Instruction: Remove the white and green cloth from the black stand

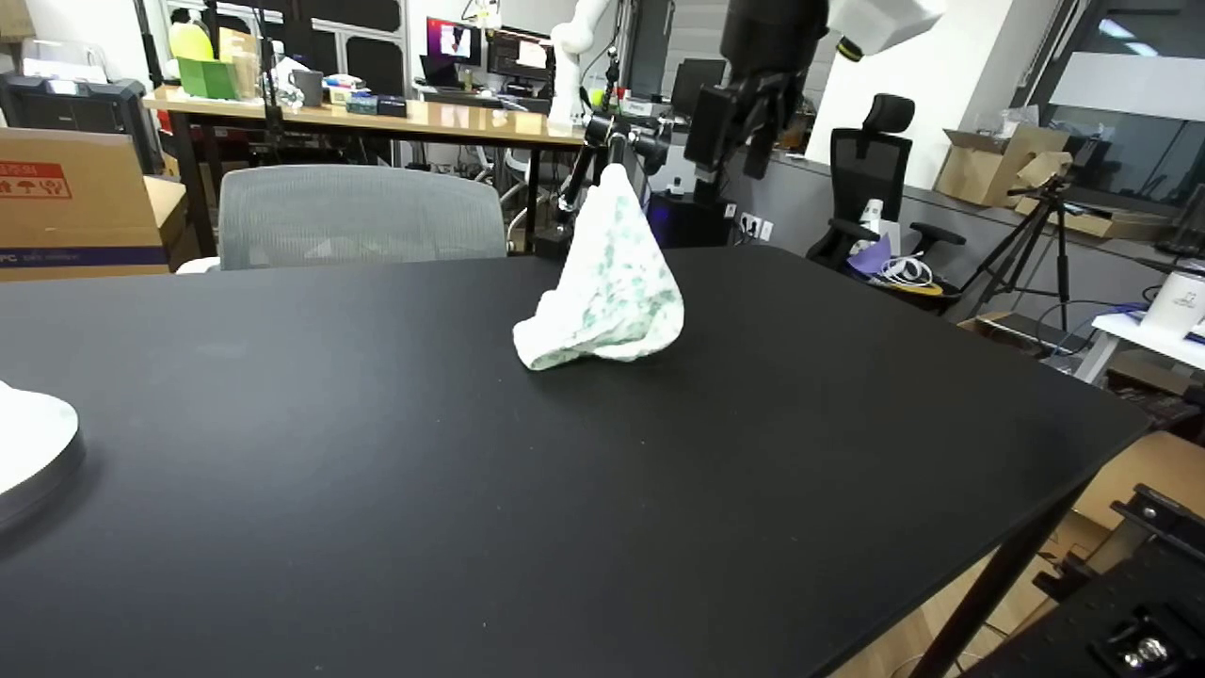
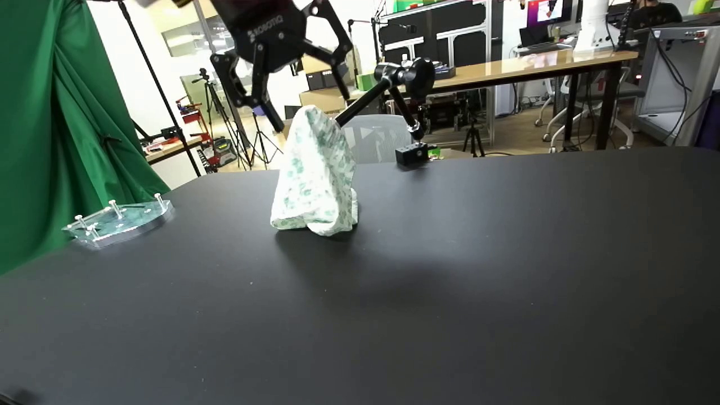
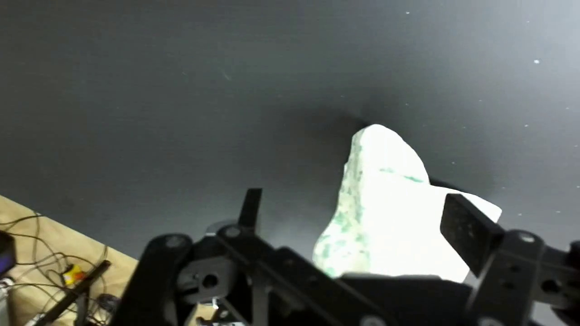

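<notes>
Near a green curtain [image 2: 53, 135], a black table [image 2: 450, 292] bears the cloth [image 2: 316, 177].

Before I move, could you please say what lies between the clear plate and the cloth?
An exterior view shows just black tabletop between plate and cloth.

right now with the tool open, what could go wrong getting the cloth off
The stand disappears behind or under the cloth, so the tool might grip hidden parts too. The stand's base looks small, so a snag could topple it. In the wrist view the cloth appears nearer one finger, so closing may push it aside.
</notes>
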Available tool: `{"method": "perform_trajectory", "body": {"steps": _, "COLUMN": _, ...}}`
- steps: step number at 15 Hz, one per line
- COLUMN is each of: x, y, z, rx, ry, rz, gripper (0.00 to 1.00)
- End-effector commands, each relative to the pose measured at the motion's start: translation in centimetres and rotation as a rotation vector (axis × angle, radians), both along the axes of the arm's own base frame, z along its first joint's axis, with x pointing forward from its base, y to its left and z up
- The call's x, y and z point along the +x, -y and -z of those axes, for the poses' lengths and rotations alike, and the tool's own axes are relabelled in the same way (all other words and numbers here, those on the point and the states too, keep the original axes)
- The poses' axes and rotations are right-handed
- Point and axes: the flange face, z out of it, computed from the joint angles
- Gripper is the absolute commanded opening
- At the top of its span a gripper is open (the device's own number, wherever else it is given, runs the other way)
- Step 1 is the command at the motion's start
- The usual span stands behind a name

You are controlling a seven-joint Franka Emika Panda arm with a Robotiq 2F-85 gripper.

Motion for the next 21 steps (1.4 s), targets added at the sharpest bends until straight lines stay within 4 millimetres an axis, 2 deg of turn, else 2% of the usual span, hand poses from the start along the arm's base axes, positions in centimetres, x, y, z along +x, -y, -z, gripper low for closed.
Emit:
{"method": "perform_trajectory", "body": {"steps": 1, "x": 1.5, "y": -2.8, "z": 1.9, "rx": 0.051, "ry": -0.042, "rz": -0.091, "gripper": 1.0}}
{"method": "perform_trajectory", "body": {"steps": 4, "x": 2.7, "y": -3.9, "z": 3.2, "rx": 0.079, "ry": -0.072, "rz": -0.134, "gripper": 1.0}}
{"method": "perform_trajectory", "body": {"steps": 11, "x": 6.2, "y": -4.0, "z": 4.1, "rx": 0.065, "ry": -0.054, "rz": -0.145, "gripper": 1.0}}
{"method": "perform_trajectory", "body": {"steps": 12, "x": 6.6, "y": -4.0, "z": 4.3, "rx": 0.065, "ry": -0.053, "rz": -0.147, "gripper": 0.8}}
{"method": "perform_trajectory", "body": {"steps": 17, "x": 7.5, "y": -4.0, "z": 4.9, "rx": 0.076, "ry": -0.061, "rz": -0.141, "gripper": 0.45}}
{"method": "perform_trajectory", "body": {"steps": 21, "x": 7.4, "y": -3.7, "z": 4.3, "rx": 0.087, "ry": -0.055, "rz": -0.127, "gripper": 0.17}}
